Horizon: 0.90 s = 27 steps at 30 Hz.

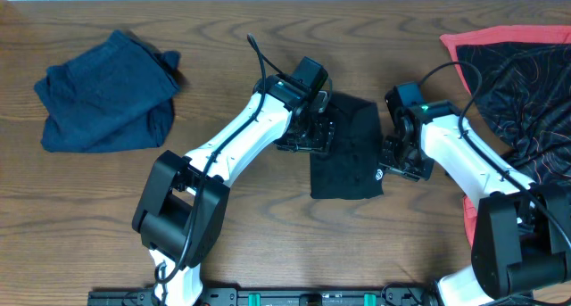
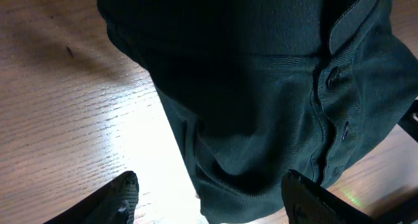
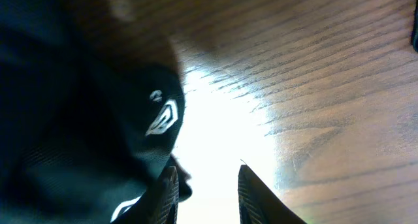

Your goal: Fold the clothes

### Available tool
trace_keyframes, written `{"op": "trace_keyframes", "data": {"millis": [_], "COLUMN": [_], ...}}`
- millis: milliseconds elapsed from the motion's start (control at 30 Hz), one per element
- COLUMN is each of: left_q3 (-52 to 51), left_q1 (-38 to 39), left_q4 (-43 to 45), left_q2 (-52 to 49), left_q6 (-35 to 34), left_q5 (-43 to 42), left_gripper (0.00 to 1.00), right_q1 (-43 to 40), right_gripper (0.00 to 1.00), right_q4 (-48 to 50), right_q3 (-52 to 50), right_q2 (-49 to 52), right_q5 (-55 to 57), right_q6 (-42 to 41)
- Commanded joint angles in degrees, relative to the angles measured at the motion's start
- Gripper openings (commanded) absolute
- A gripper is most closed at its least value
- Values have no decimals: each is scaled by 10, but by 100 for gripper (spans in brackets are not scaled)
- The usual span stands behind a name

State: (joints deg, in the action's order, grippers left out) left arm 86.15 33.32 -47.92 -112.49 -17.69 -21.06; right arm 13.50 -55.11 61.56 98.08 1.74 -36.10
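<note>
Folded black shirt [image 1: 346,154]: soft, limp, light; pinch doubled edge, both layers. Left claw [image 2: 210,185] spread wide over button placket [image 2: 330,113]. Right claw [image 3: 207,178] slightly parted, empty, beside logo [image 3: 162,117].

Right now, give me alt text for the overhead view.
A folded black garment lies centred, the left arm and right arm reaching to its sides. A crumpled navy garment sits far left, a black red-trimmed one far right.

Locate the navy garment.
Overhead view: the navy garment lies bunched on the table's left side, toward the far corner, well left of the black garment at centre.
</note>
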Motion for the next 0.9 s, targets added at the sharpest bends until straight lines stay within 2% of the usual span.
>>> {"op": "trace_keyframes", "data": {"millis": [0, 267, 433, 567, 733, 867], "left_q3": [-5, -5, -5, -5, -5, -5], "left_q1": [0, 5, 12, 12, 12, 12], "left_q4": [-1, -8, -3, -4, -6, -9], "left_q2": [-9, -34, -35, -35, -35, -35], "left_q6": [11, 11, 11, 11, 11, 11], "left_q5": [-4, -4, -4, -4, -4, -4], "left_gripper": [72, 73, 73, 73, 73, 73], "right_q1": [-3, -4, -3, 1, 4, 5], "right_gripper": [29, 28, 27, 26, 23, 23], "right_q4": [25, 60, 71, 94, 98, 120], "right_q3": [-16, -23, -23, -23, -23, -23], "right_q2": [-5, -5, -5, -5, -5, -5], "right_q5": [-29, 15, -4, -61, -61, -89], "right_q6": [18, -12, -10, 28, 32, 70]}}
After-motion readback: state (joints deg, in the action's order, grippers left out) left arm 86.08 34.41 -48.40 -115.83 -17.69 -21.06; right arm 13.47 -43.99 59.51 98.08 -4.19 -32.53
